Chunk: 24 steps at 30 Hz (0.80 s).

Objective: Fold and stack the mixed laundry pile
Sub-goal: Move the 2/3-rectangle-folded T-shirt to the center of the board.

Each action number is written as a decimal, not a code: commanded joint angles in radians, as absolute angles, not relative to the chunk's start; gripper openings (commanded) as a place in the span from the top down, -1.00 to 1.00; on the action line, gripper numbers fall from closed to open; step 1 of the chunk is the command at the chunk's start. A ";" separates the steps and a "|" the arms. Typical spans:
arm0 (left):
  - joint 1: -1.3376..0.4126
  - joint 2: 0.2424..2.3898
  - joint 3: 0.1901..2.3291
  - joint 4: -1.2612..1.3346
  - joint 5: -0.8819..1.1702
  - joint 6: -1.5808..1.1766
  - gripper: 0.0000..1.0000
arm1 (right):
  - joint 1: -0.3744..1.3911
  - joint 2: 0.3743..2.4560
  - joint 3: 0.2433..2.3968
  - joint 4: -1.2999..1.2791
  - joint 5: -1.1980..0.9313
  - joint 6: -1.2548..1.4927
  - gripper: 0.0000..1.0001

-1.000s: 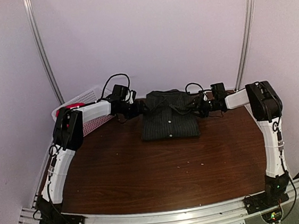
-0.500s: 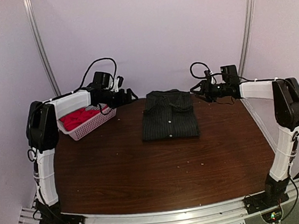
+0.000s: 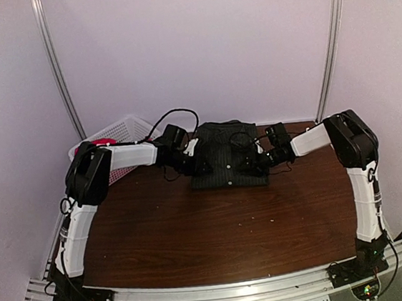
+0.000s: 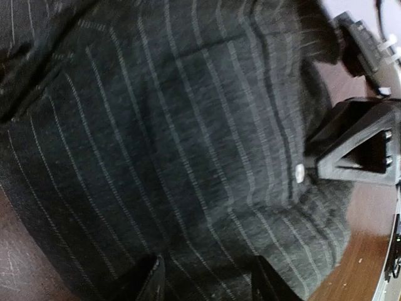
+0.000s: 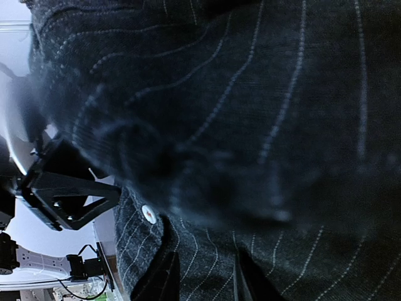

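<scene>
The dark pinstriped shirt (image 3: pixel 228 163) lies folded flat at the back middle of the table, collar toward the wall. My left gripper (image 3: pixel 199 163) is at its left edge and my right gripper (image 3: pixel 257 161) at its right edge, both low on the cloth. In the left wrist view the shirt (image 4: pixel 175 138) fills the frame and my left gripper (image 4: pixel 208 285) is open, its tips resting on the cloth. In the right wrist view my right gripper (image 5: pixel 203 279) is open over the shirt (image 5: pixel 263 94). The red-pink T-shirt (image 3: pixel 98 142) lies in the basket.
The white lattice basket (image 3: pixel 128 126) stands at the back left behind my left arm. The brown table (image 3: pixel 215 221) runs forward to the metal rail (image 3: pixel 216 293). Upright frame poles stand at the back left (image 3: pixel 60 79) and back right (image 3: pixel 329 51).
Half a second ago both grippers were raised and spread away from the shirt. Now both have come down and inward onto its left and right edges. The shirt has not moved.
</scene>
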<state>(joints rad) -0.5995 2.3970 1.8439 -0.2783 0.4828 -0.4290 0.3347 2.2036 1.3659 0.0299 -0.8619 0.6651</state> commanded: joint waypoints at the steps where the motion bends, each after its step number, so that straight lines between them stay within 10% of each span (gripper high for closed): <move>1: -0.592 2.413 1.815 -0.271 0.454 -0.422 0.09 | 0.341 2.200 1.359 0.007 -0.824 0.643 0.36; 15: -0.768 1.776 0.962 -0.126 0.394 -0.471 0.05 | 0.525 1.586 0.626 0.125 -0.814 0.815 0.24; 24: -0.770 1.615 0.943 -0.194 0.351 -0.413 -0.27 | 0.560 1.513 0.749 -0.096 -0.839 0.664 0.31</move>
